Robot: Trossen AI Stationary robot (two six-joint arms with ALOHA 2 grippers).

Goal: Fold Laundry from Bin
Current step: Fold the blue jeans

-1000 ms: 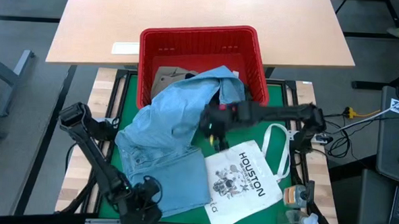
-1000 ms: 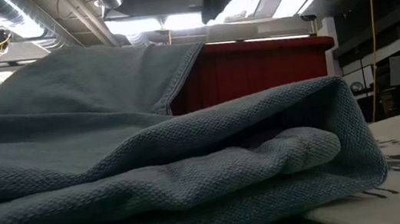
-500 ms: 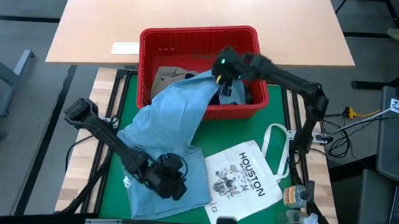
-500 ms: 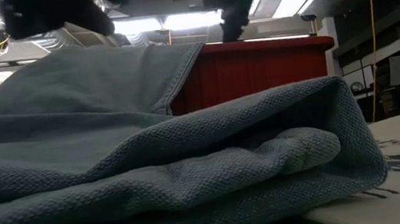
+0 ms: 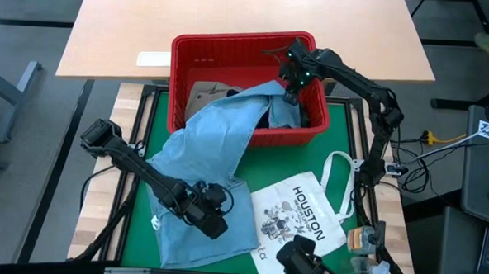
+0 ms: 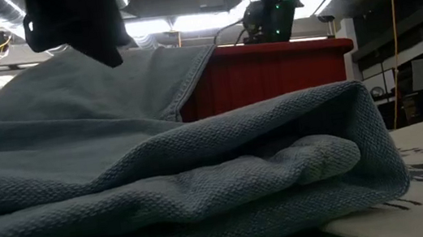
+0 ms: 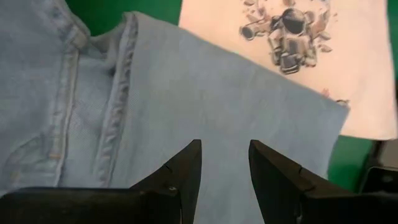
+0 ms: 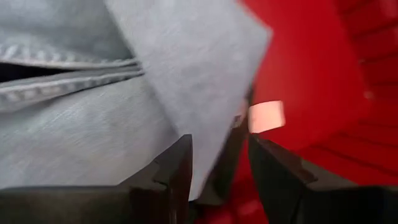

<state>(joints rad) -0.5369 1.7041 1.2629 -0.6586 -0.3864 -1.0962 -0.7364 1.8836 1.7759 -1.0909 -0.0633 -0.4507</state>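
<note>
Over the red bin (image 5: 247,48), the right gripper (image 5: 294,80) hovers empty, fingers parted, above light blue denim (image 5: 215,144) spilling onto the table, where the left gripper (image 5: 210,218) hangs parted too.

Parted jaws hover, seemingly untouching, over light blue denim (image 7: 186,106) beside a printed tote (image 7: 311,56).

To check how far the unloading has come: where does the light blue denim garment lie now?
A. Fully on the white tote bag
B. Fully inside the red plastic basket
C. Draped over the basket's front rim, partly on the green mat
C: the light blue denim garment hangs over the front rim of the red plastic basket onto the green mat.
</note>
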